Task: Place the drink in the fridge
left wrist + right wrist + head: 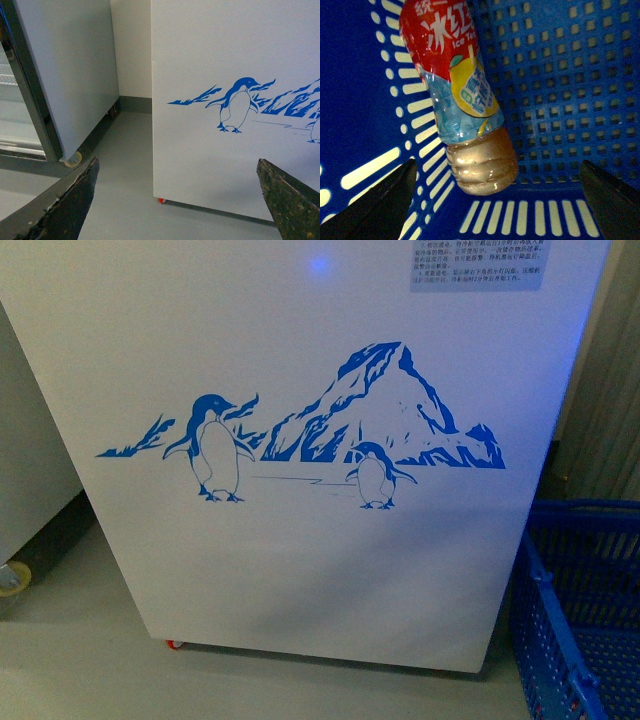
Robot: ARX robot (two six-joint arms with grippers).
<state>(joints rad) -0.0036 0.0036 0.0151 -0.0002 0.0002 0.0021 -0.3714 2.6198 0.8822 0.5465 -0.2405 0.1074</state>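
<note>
our right gripper hangs over the drink with its jaws spread wide. both dark fingers stand clear of the bottle and grip nothing. the drink lies tilted inside the blue basket, its ribbed base nearest the wrist camera, close to where a slotted wall meets a gridded one. its red label with white lettering runs out of the picture, so we cannot see the cap. pale amber liquid shows through the clear base end.

in the front view the basket stands on the grey floor just beside the fridge, on the robot's right. the fridge's white front fills that view, with the blue penguin-and-mountain decal across it, a printed sticker near the top and a small red foot underneath.

our left gripper is spread just as wide and holds nothing, facing the fridge's front low down. left of the fridge a grey-white upright cabinet stands on a caster, with a gap between the two.
</note>
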